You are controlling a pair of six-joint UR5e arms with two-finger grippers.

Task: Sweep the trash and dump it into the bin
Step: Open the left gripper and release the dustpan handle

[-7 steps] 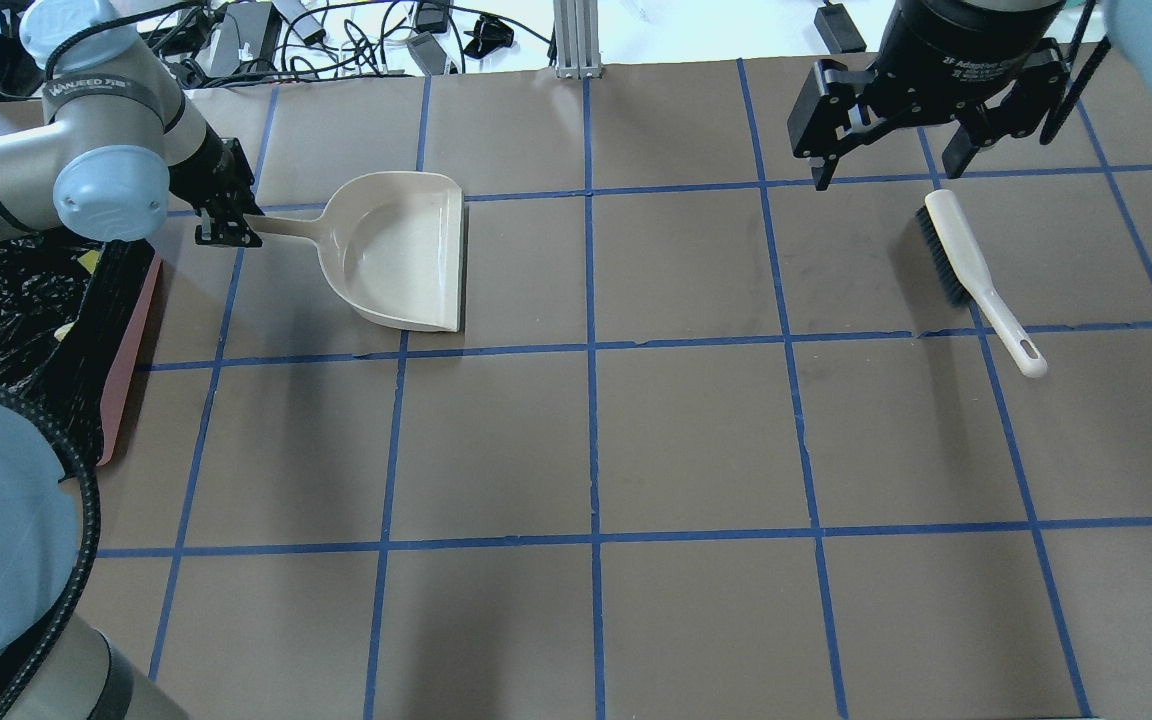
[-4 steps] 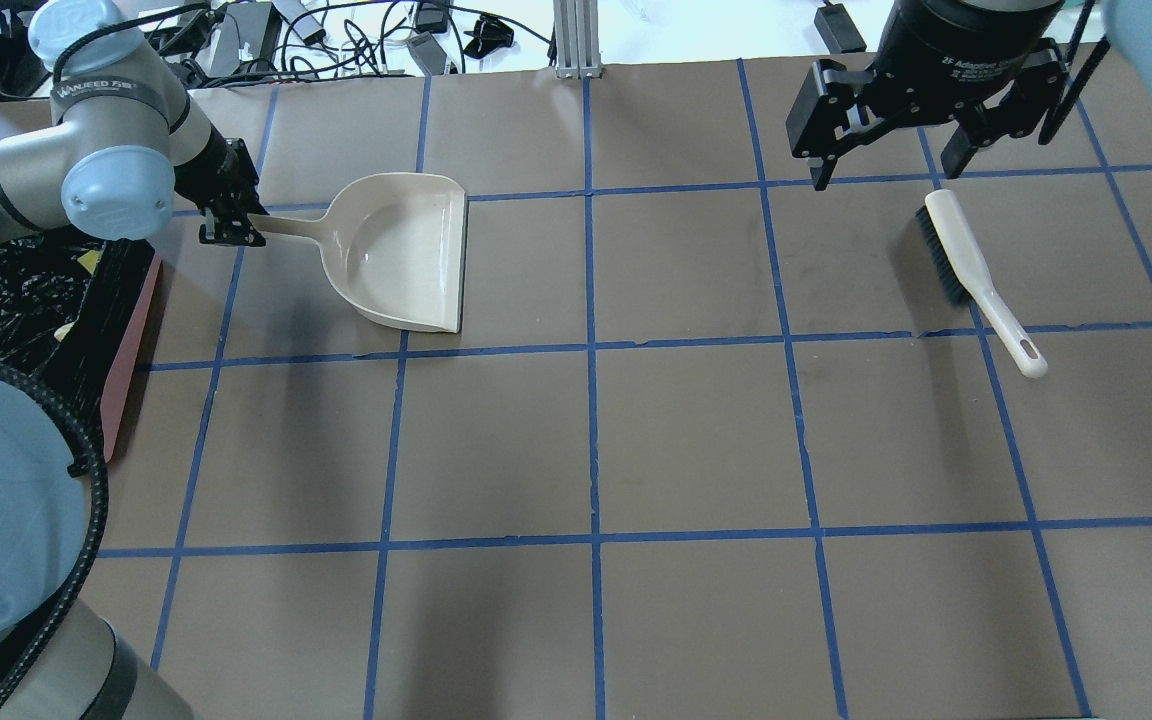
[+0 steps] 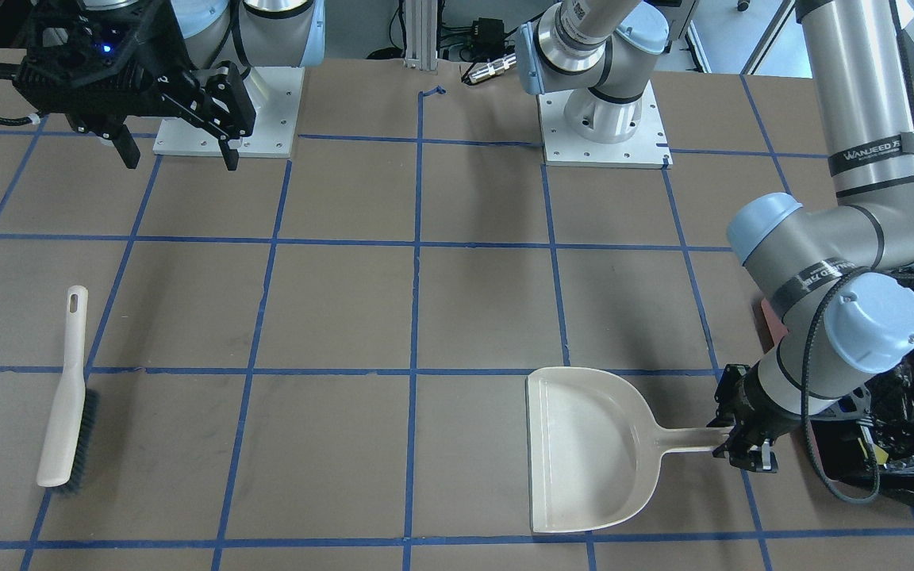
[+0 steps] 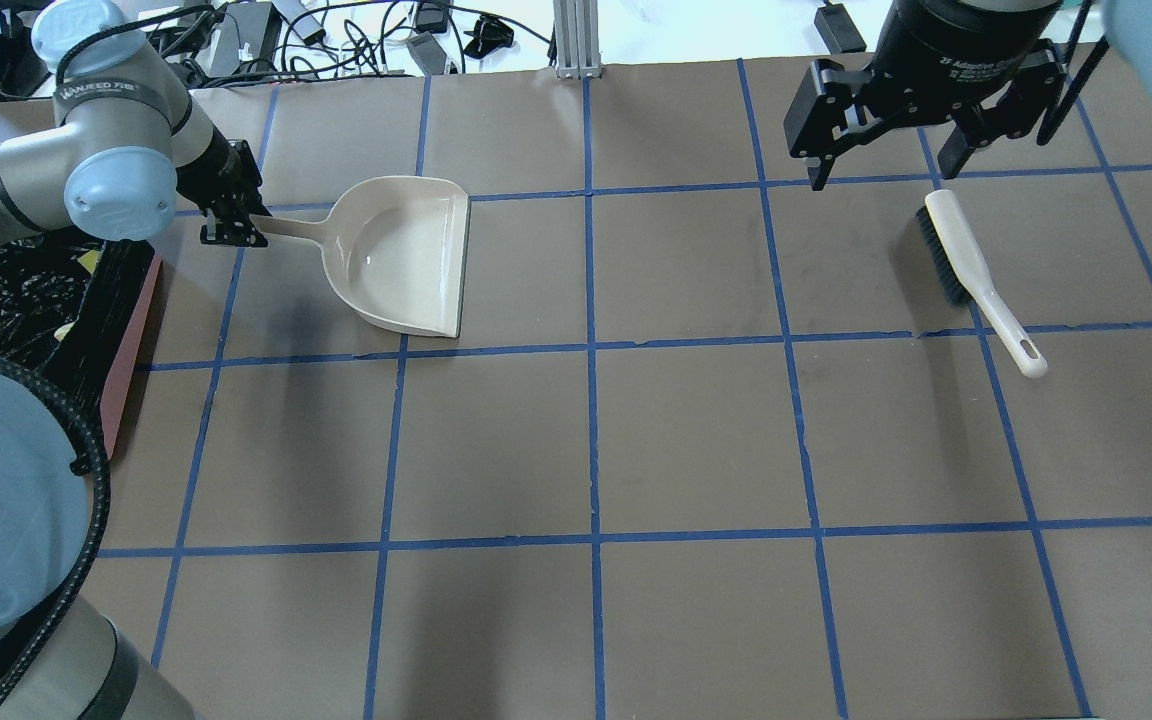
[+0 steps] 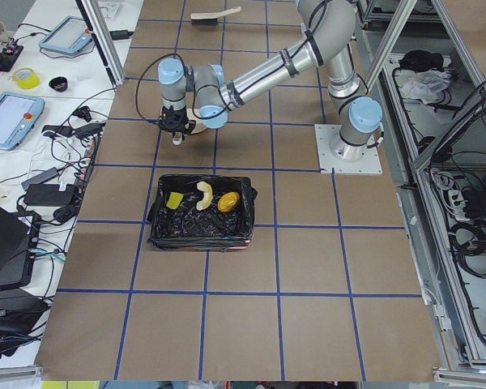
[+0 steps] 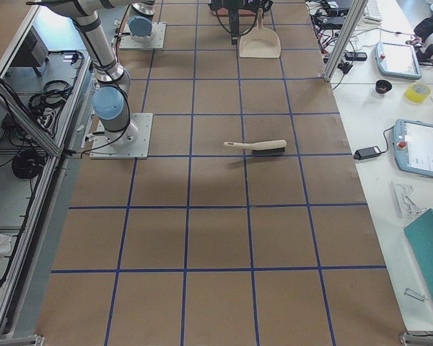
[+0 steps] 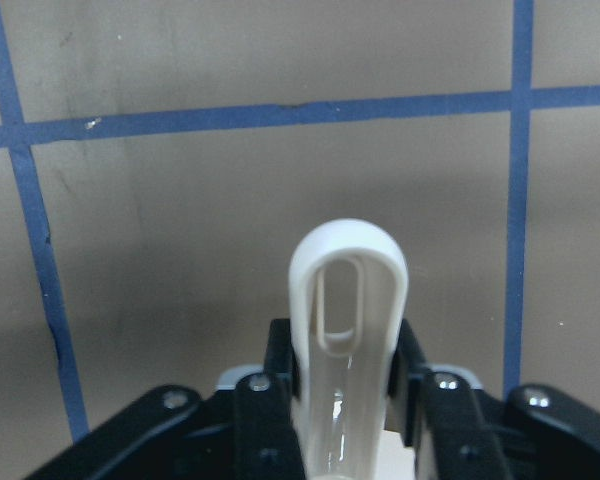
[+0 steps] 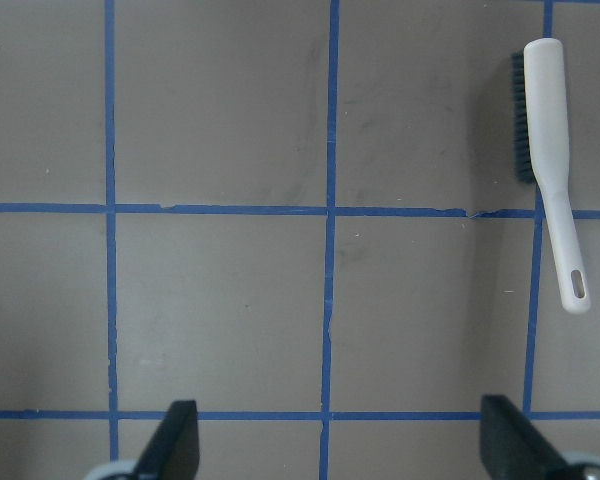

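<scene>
From where I stand, the left gripper (image 4: 233, 222) is clenched on the tip of the dustpan (image 4: 401, 255) handle. The wrist view shows the looped end pinched between its jaws. The bin (image 5: 202, 233) sits just past the dustpan's handle end. All the trash lies inside it: the sponge piece (image 5: 174, 199), the croissant (image 5: 203, 195) and the potato lump (image 5: 229, 201). Well off on the dustpan's open-mouth side, the brush (image 4: 976, 275) lies flat on the table (image 4: 696, 440). The right gripper (image 4: 881, 172) hangs high above the table, nearer the brush's handle end, jaws spread wide and grasping nothing.
</scene>
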